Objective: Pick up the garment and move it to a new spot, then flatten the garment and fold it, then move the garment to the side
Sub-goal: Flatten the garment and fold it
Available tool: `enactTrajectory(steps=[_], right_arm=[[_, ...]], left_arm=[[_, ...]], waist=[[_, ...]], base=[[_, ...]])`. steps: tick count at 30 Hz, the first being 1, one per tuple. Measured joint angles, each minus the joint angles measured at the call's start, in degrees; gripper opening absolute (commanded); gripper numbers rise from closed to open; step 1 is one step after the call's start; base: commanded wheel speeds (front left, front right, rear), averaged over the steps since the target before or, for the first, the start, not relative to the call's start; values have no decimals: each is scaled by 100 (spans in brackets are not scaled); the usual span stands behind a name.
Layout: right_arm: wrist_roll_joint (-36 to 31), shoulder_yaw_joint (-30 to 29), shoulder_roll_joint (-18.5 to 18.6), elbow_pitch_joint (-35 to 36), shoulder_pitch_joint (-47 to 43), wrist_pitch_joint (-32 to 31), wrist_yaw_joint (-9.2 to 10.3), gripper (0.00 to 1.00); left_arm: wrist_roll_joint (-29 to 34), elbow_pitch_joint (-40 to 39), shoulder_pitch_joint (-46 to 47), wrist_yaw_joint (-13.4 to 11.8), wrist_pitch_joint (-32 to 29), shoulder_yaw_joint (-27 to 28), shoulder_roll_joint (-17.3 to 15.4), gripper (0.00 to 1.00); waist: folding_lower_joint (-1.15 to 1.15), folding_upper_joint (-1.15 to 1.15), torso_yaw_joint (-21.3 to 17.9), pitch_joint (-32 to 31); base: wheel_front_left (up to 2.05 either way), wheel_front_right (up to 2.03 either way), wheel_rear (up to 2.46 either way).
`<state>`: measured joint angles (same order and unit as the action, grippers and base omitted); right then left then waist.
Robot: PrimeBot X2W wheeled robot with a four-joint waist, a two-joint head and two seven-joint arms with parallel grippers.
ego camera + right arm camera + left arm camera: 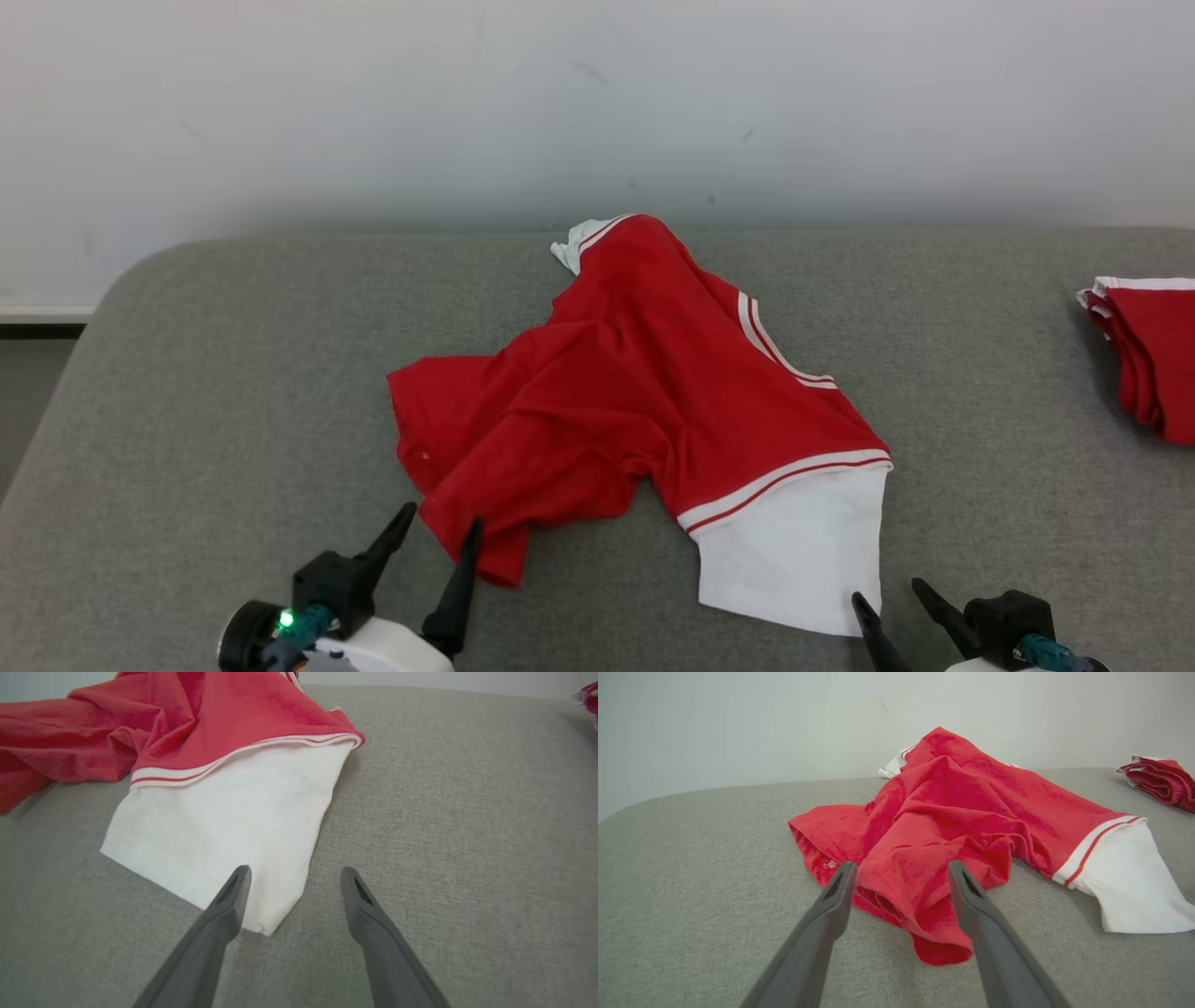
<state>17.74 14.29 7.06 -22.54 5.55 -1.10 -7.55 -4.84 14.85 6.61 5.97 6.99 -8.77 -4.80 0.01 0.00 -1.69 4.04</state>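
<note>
The crumpled red-and-white cotton garment (635, 392) is lying mid grey fabric surface (233, 373), and the left gripper (443, 515) and right gripper (887, 589) are hovering at the garment's near edge, fingers apart, apparently lining up the first pick-up pinch.

left claw (443, 516), right claw (887, 590): dark tapered fingers (456, 590) | wrists (385, 650): white, teal fittings (308, 622) | green light (286, 618) left

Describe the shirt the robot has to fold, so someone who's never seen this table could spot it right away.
On the grey padded table, look at the middle, just beyond the left gripper and right gripper. The garment there is red with a striped band and a white end panel. Unlike the folded red pile at the table's right edge, it lies spread out and crumpled.
</note>
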Motion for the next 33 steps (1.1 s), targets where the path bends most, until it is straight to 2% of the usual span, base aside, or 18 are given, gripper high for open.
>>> enactTrajectory(steps=[5, 12, 26, 27, 28, 29, 30, 33], right_arm=[[48, 113, -10, -211, 150, 119, 0, 100], [171, 293, 25, -426, 316, 167, 1, 100], [524, 656, 152, -616, 624, 79, 1, 100], [552, 672, 157, -627, 640, 74, 1, 100], [559, 691, 167, -644, 658, 73, 1, 100], [581, 710, 170, -658, 679, 66, 1, 100], [623, 733, 169, -671, 699, 58, 1, 100], [723, 802, 183, -680, 738, -7, 1, 100]], left_arm=[[-26, 260, 256, 15, 5, -71, -48, 100], [-102, 558, 571, 103, -34, -229, -304, 100], [-979, 1012, 1003, 142, -86, -1013, -743, 100], [-1022, 1032, 1005, 142, -75, -1065, -751, 84], [-1067, 1046, 1013, 142, -45, -1112, -755, 64], [-1091, 1062, 1029, 142, -31, -1149, -771, 53], [-1105, 1076, 1051, 142, -25, -1187, -792, 47], [-1150, 1101, 1092, 142, 25, -1263, -833, 46]], waist=[[0, 0, 72, 142], [0, 0, 43, 256], [0, 0, 13, 433], [0, 0, 20, 442], [0, 0, 28, 448], [0, 0, 35, 453], [0, 0, 42, 458], [0, 0, 59, 478]], base=[[0, 0, 0], [0, 0, 0], [0, 0, 0], [0, 0, 0], [0, 0, 0], [0, 0, 0], [0, 0, 0], [0, 0, 0]])
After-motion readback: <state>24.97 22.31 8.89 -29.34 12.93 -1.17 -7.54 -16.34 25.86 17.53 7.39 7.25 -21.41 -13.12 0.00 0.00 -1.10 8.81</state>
